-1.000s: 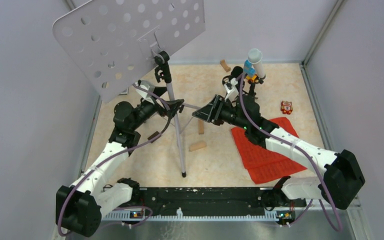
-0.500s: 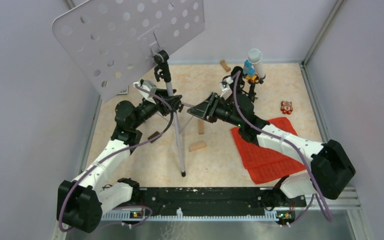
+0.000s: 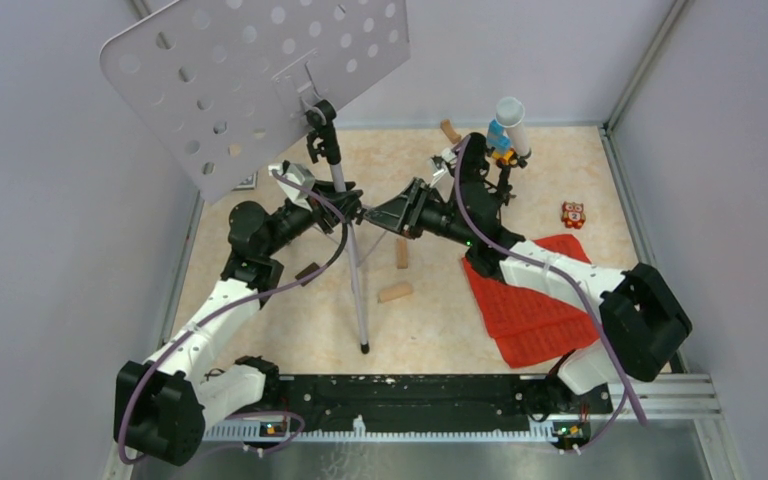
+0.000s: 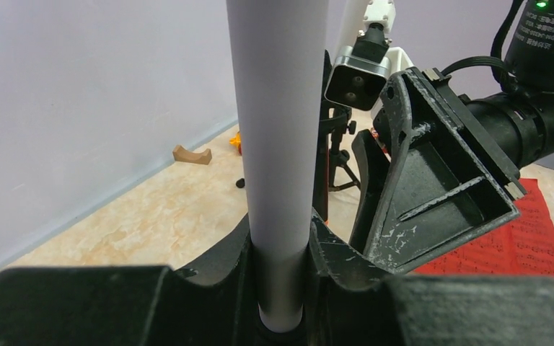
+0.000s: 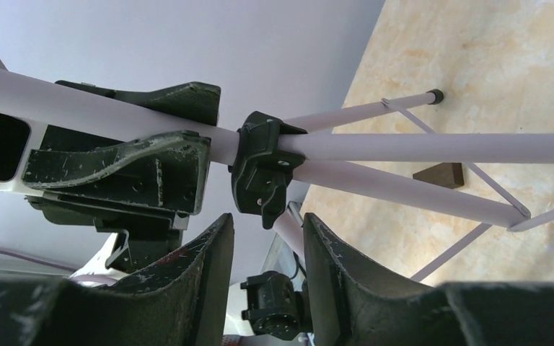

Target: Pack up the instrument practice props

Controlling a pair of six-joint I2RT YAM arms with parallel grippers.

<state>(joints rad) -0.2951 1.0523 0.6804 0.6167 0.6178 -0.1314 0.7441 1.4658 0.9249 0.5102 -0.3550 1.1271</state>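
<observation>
The grey perforated music-stand plate (image 3: pixel 250 80) stands tilted on a silver tripod pole (image 3: pixel 352 260). My left gripper (image 3: pixel 348 205) is shut on that pole (image 4: pixel 281 144), which fills the gap between its fingers. My right gripper (image 3: pixel 385 215) faces it from the right, open. Its fingertips (image 5: pixel 220 231) flank the tip of the black clamp collar (image 5: pixel 263 169) without touching it. Red sheet-music pages (image 3: pixel 530 300) lie under the right arm. The white tube (image 3: pixel 512 120) and the microphone with its orange end (image 3: pixel 503 155) stand on the small black tripod at the back.
Wooden blocks lie near the stand's legs (image 3: pixel 395 292) and by the back wall (image 3: pixel 449 131). A small red owl figure sits at the right. Enclosure walls close in on three sides. The tripod legs (image 5: pixel 404 191) spread across the floor.
My left gripper has closed onto the stand's pole. The right arm has swung left, bringing its gripper up to the clamp collar with its jaws a little narrower.
</observation>
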